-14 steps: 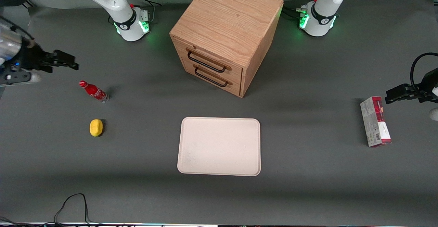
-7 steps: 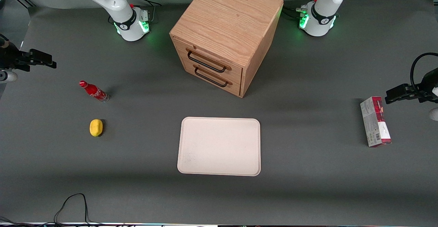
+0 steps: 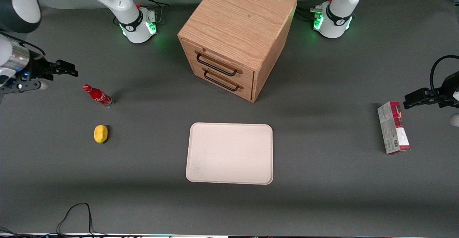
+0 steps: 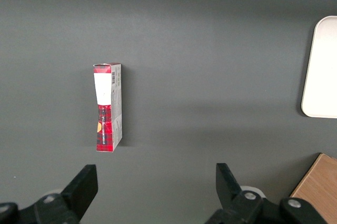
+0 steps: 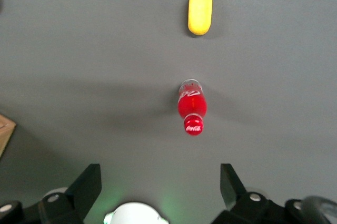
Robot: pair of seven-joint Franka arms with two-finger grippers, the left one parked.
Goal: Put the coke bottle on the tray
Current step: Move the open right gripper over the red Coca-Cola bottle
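Wooden cabinet (image 3: 235,37), lemon (image 3: 100,134), carton (image 3: 393,127)

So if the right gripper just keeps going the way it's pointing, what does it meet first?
Probably the coke bottle: the open gripper looks down with the bottle standing between its finger lines, the lemon past it. Height above the table is unclear.

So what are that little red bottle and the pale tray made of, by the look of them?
The coke bottle looks like glossy plastic or glass: shiny red cap, clear base; which one I can't tell. The tray looks like matte cream plastic or pulp, with no shine and faint scuffs. The gripper hovers open above the table, beside the bottle and slightly farther from the front camera.
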